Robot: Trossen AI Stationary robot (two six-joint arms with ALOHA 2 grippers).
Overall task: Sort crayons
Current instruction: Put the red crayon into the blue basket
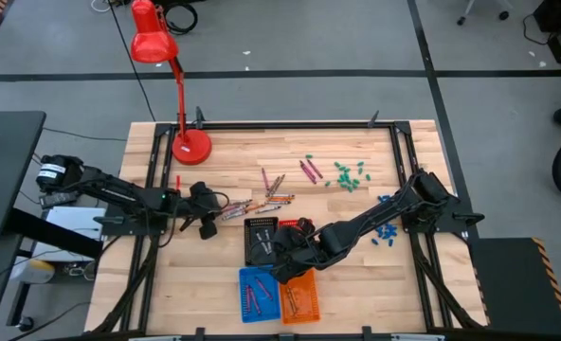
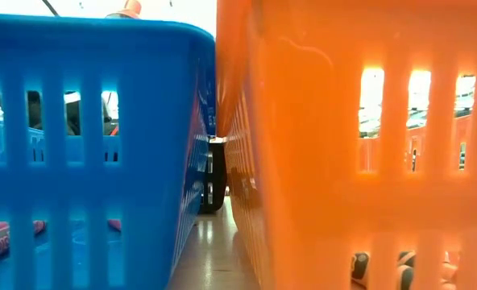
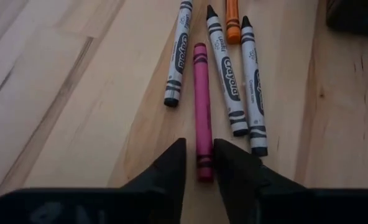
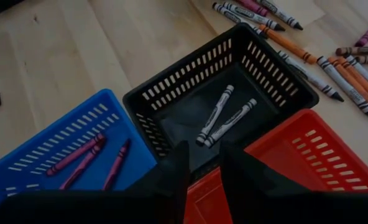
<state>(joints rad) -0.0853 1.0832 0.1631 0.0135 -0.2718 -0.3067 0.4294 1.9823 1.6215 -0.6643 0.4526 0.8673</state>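
Note:
Loose crayons (image 1: pixel 262 201) lie on the wooden table's middle. My left gripper (image 3: pixel 200 163) is at the left end of the row, low over the table, closing on a maroon-purple crayon (image 3: pixel 201 106). Beside it lie three grey crayons (image 3: pixel 224 71) and an orange one (image 3: pixel 232 18). My right gripper (image 4: pixel 204 163) hangs open, with nothing between its fingers, over the near rim of the black basket (image 4: pixel 190 65). Two grey crayons (image 4: pixel 224 115) lie in that basket. The blue basket (image 4: pixel 47 118) holds three purple crayons (image 4: pixel 78 155). The orange basket (image 4: pixel 308 121) stands next to it. My left gripper has the maroon-purple crayon's near end (image 3: pixel 202 171) between its two fingers. The fingers (image 3: pixel 171 165) slant down from the table's left side and point along the crayon's length. The crayon lies flat on the table and reaches away from the fingers.
A red desk lamp (image 1: pixel 171 76) stands at the far left. Chunky green pieces (image 1: pixel 347 175) and blue pieces (image 1: pixel 385 232) lie toward the right, with more purple crayons (image 1: pixel 309 170) in the middle. In the low view the blue basket (image 2: pixel 85 145) and the orange basket (image 2: pixel 343 145) fill the picture.

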